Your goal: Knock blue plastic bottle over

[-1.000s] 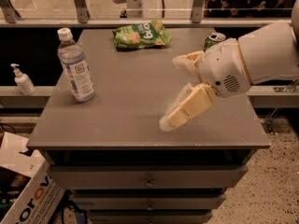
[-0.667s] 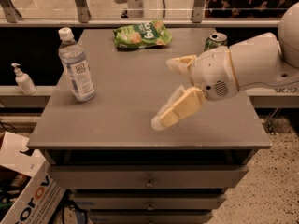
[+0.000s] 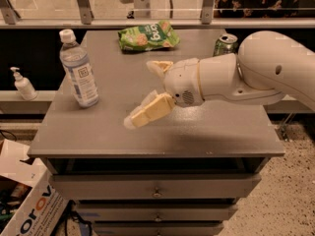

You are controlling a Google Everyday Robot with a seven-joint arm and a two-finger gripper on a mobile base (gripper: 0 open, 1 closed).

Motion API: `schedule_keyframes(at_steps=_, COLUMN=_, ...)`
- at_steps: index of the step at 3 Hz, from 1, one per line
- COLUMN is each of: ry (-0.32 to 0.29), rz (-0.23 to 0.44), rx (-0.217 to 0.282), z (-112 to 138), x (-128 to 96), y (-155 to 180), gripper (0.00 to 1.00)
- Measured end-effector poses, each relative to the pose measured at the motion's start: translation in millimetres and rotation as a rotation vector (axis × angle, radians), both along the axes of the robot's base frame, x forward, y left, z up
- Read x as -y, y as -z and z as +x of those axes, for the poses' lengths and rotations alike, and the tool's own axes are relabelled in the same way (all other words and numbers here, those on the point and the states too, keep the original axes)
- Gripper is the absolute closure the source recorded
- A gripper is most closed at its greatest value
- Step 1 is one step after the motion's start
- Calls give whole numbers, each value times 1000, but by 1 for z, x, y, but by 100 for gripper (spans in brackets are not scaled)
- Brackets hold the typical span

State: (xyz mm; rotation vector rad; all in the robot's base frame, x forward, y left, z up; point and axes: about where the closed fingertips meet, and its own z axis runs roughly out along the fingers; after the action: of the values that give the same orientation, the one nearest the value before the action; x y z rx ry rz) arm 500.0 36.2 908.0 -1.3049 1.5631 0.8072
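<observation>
Approach step: pincer (image 3: 140,94), fingers spread apart & empty, over surface (image 3: 206,132) well apart from upright blue plastic bottle (image 3: 78,72); next needs sideways sweep into its upper body

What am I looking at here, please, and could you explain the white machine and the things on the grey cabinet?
There is one view, looking down on a grey cabinet with drawers. The white shape coming in from the right is a robot arm. Its gripper, with two tan fingers, is open, holds nothing and is over the middle of the top. A bottle stands upright at the left, apart from the gripper. A green snack bag lies at the back. A can stands back right, behind the arm. A pump bottle stands on a ledge left of the cabinet.
</observation>
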Motion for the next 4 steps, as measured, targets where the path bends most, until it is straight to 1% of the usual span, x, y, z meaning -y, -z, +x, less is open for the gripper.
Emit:
schedule_keyframes(at_steps=1, ry=7, rz=61, rx=15, z=16, x=-32, y=5, gripper=0)
schedule_keyframes(at_steps=2, ry=27, rz=75, rx=27, z=21, x=-38, y=1, gripper=0)
schedule_keyframes(at_steps=3, ry=40, rz=84, rx=43, z=27, x=-44, y=6, gripper=0)
schedule_keyframes(at_steps=4, ry=112, rz=140, rx=91, z=53, x=-62, y=15, gripper=0)
